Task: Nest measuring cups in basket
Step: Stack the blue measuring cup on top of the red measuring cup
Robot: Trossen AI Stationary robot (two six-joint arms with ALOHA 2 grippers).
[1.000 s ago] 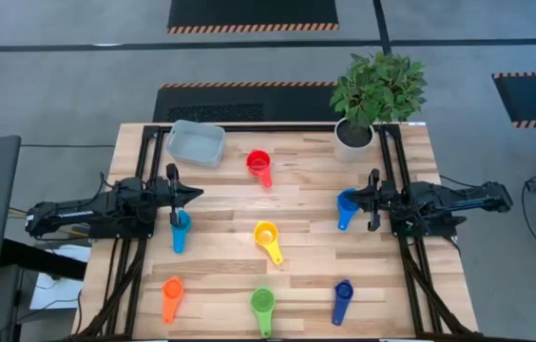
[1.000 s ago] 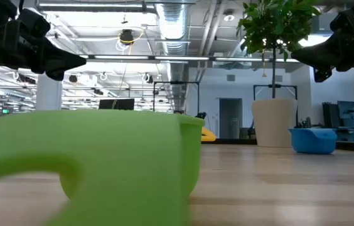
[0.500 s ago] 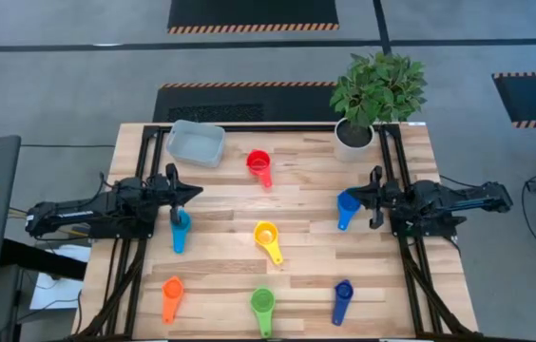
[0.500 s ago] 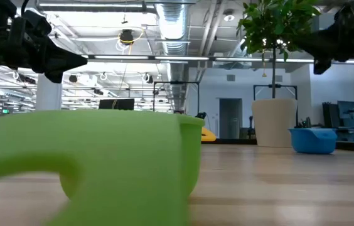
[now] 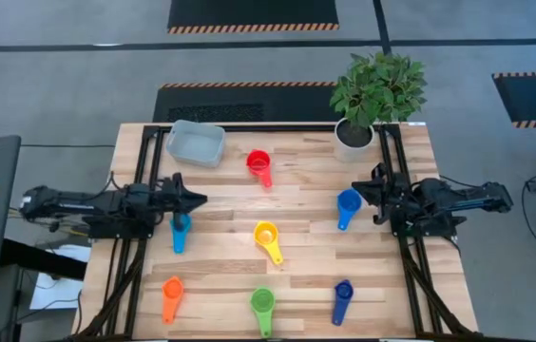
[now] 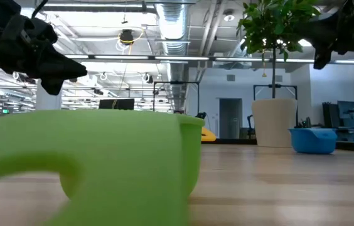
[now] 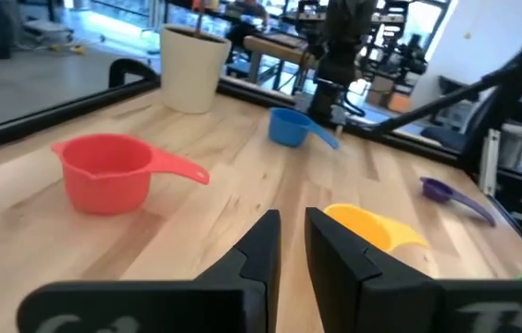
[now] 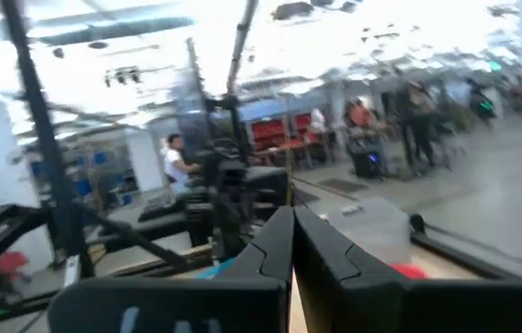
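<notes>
A: Pale grey-blue translucent plastic basket (image 5: 196, 142) sits at the wooden table's (image 5: 296, 204) far left corner. What lies around it?

B: We see the red round plastic measuring cup (image 5: 259, 163) just right of it; yellow (image 5: 266, 236), green (image 5: 262, 304), orange (image 5: 171, 291) and dark blue (image 5: 343, 294) ones lie nearer.

A: And the grippers?

B: We find the left gripper (image 5: 195, 199), fingers nearly pressed together, above a light blue cup (image 5: 181, 226) below the basket. The right gripper (image 5: 363, 187), fingers pressed together, is beside the other light blue cup (image 5: 347, 203), far right of the basket.

**Plastic on pale wood**

The table (image 5: 296, 204) is light, smooth planked wood with a soft sheen. The red cup (image 7: 104, 169) and yellow cup (image 7: 372, 227) look like smooth, slightly glossy plastic. The basket (image 5: 195, 142) is translucent grey-blue plastic.
</notes>
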